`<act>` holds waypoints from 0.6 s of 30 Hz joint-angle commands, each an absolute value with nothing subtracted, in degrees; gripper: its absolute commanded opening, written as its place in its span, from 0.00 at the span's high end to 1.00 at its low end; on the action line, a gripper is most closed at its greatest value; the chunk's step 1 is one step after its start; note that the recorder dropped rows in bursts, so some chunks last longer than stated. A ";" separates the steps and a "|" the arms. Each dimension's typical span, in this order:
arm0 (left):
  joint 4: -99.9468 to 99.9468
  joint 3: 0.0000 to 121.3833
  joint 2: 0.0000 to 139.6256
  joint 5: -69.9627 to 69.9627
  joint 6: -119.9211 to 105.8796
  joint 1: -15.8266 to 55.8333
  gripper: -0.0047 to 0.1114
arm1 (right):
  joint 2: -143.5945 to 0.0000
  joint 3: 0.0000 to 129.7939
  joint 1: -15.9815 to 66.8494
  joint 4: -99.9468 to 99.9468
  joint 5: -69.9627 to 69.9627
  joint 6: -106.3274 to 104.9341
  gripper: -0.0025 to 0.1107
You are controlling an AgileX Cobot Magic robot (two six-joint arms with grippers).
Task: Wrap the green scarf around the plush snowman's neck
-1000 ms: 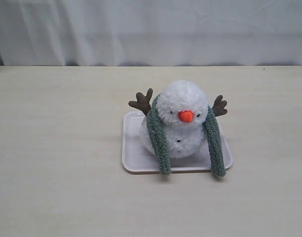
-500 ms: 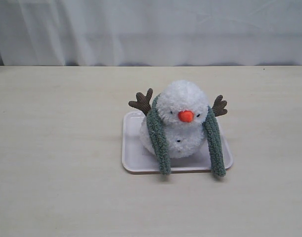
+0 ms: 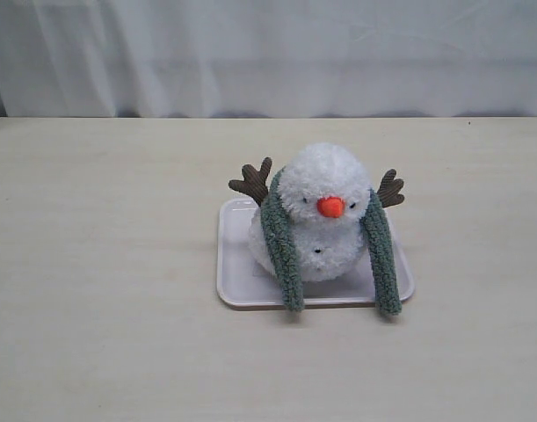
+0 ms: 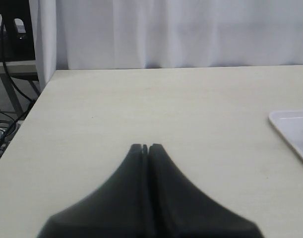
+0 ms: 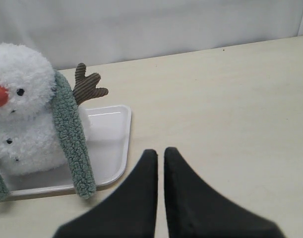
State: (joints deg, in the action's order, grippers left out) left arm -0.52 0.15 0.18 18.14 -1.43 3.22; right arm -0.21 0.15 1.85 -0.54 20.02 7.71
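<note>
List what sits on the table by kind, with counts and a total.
plush snowman: 1
green scarf: 1
white tray: 1
Total: 3

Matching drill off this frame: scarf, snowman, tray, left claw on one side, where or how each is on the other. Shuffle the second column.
Column A
1. green scarf
2. plush snowman
3. tray
4. left claw

Column B
a. shut, empty, over bare table
b. sitting on the tray
c. lying flat on the table
d. one end hanging down each side of the face

Pairs: 1-d, 2-b, 3-c, 4-a
</note>
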 commanded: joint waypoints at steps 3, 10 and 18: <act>-0.52 0.00 0.00 17.69 -1.20 3.02 0.96 | 0.00 0.00 1.51 -0.86 20.01 6.38 0.94; -0.52 0.00 0.00 17.69 -1.20 3.02 0.96 | 0.00 0.00 1.51 -0.86 20.01 3.21 0.94; -0.52 0.00 0.00 17.69 -1.20 3.02 0.96 | 0.00 0.00 1.51 -0.86 19.89 3.21 0.94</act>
